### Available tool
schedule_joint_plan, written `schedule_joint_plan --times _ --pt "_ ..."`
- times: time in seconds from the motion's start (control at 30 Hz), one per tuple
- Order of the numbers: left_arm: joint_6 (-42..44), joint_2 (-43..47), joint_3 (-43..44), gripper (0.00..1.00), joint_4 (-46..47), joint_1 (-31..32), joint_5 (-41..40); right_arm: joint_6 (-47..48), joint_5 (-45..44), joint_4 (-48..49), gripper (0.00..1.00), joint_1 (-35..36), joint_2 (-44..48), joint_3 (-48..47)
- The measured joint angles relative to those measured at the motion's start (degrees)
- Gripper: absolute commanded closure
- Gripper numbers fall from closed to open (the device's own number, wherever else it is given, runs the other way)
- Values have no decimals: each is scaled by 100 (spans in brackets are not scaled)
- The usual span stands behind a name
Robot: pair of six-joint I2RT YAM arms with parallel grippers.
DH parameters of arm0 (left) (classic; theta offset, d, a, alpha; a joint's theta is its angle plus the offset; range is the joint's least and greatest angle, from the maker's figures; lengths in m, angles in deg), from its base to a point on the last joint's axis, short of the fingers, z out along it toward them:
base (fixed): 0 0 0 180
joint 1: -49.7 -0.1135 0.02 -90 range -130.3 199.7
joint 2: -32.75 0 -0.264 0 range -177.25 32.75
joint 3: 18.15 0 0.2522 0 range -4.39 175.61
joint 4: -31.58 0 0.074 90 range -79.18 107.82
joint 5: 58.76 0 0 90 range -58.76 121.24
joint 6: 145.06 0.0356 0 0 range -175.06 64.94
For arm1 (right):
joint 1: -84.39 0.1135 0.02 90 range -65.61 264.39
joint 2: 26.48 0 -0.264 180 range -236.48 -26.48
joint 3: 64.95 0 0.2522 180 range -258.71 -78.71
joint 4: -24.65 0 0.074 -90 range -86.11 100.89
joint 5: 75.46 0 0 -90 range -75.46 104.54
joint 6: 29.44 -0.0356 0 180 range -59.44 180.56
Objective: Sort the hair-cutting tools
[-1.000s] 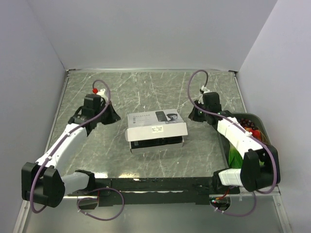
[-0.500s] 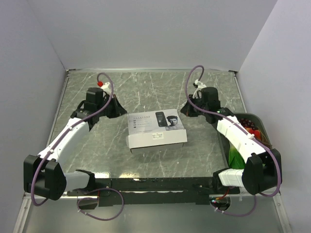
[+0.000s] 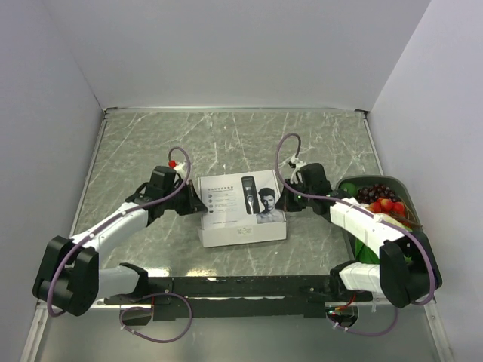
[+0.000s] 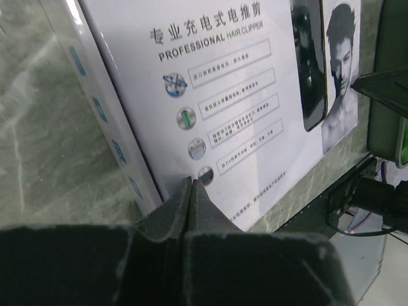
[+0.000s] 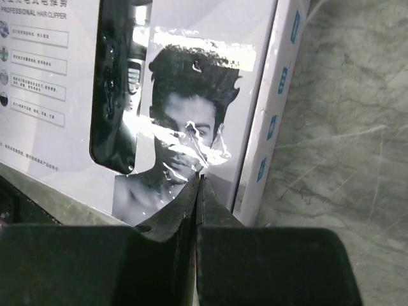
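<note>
A white box (image 3: 241,207) with a printed clipper and a man's face lies closed in the middle of the table. The real hair clipper and the black attachments are hidden. My left gripper (image 3: 198,204) is shut and empty, with its tips at the box's left edge. In the left wrist view its closed tips (image 4: 191,182) rest over the lid (image 4: 242,108) near that edge. My right gripper (image 3: 283,202) is shut and empty at the box's right edge. In the right wrist view its tips (image 5: 199,177) sit over the printed face (image 5: 185,134).
A dark bin (image 3: 349,183) with red and dark fruit (image 3: 381,197) and something green stands at the right, beside my right arm. Grey walls close the table on the left, back and right. A black rail runs along the near edge.
The white lid has come down over the black tray, so the tray no longer shows. Both grippers moved down and inward to the box's left and right edges.
</note>
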State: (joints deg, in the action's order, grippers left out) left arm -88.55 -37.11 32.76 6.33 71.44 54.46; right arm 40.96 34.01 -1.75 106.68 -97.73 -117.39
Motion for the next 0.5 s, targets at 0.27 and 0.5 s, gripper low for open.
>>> schedule_joint_plan --times 0.27,0.5 --pt "-227 50 -479 99 487 212 0 -341 -409 278 100 267 22 262" --pt "-243 -11 -422 99 501 271 -61 -415 -560 179 100 315 4 181"
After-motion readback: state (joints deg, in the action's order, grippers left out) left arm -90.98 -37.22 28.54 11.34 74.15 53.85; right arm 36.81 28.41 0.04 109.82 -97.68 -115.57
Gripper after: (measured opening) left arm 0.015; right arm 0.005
